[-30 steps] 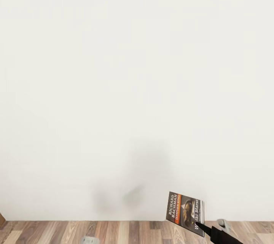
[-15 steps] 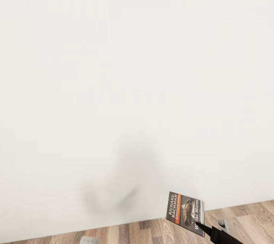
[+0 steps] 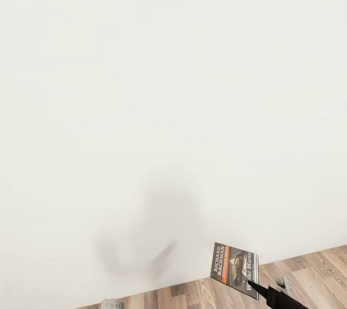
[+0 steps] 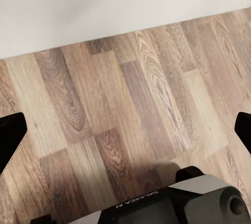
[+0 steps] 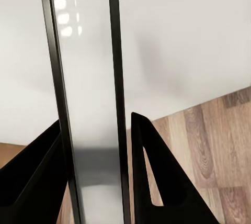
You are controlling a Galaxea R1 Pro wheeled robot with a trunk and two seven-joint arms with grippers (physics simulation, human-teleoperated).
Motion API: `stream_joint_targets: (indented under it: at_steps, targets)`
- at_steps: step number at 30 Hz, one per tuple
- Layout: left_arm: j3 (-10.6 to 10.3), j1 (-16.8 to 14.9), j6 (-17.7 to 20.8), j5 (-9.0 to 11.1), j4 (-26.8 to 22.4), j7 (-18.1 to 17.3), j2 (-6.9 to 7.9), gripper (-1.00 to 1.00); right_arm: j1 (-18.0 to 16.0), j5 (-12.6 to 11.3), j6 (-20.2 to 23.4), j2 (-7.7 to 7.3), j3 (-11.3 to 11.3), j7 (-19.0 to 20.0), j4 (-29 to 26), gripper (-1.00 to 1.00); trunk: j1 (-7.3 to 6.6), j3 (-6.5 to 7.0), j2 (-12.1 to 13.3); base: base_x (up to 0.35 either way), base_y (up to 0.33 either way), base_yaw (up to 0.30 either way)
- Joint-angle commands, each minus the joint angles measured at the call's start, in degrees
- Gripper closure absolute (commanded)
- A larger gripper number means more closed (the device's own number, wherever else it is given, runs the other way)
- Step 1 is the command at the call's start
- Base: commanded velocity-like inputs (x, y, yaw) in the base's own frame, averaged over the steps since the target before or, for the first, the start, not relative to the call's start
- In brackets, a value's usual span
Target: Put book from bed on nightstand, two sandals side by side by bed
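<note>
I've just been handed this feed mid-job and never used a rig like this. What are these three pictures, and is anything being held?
This is a wheeled robot with two arms, each ending in jaws. The large picture comes from its head camera, facing a plain white wall with a strip of wood plank floor below. At the lower right, the right gripper holds the book upright, cover towards the camera, by its lower edge.

The right wrist picture looks along that gripper's dark fingers; the pale band with dark edges between them is the book seen edge-on.

The left wrist picture looks down at the floor. The left gripper is open with nothing between its jaws, and part of the robot's base shows beneath.
</note>
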Motion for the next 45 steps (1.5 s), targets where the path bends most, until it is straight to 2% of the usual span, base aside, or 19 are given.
stream_joint_targets:
  at_steps: [1,11,45]
  targets:
    - [0.47,-0.02,-0.28,-0.6,0.06,-0.11,0.01,-1.0,0.02,-0.55,0.37,-0.02,0.27,0.15,0.01,1.0,0.05,-0.02,-0.03,0.311,0.0,-0.003]
    - [0.47,-0.02,-0.28,-0.6,0.06,-0.16,0.01,-1.0,0.01,-0.55,0.37,-0.02,0.27,0.2,0.01,1.0,0.05,-0.02,-0.03,0.24,0.0,-0.066]
    - [0.47,-0.02,-0.28,-0.6,0.06,-0.18,0.01,-1.0,0.01,-0.55,0.37,-0.02,0.27,0.17,0.01,1.0,0.05,-0.02,-0.03,0.005,0.0,-0.279]
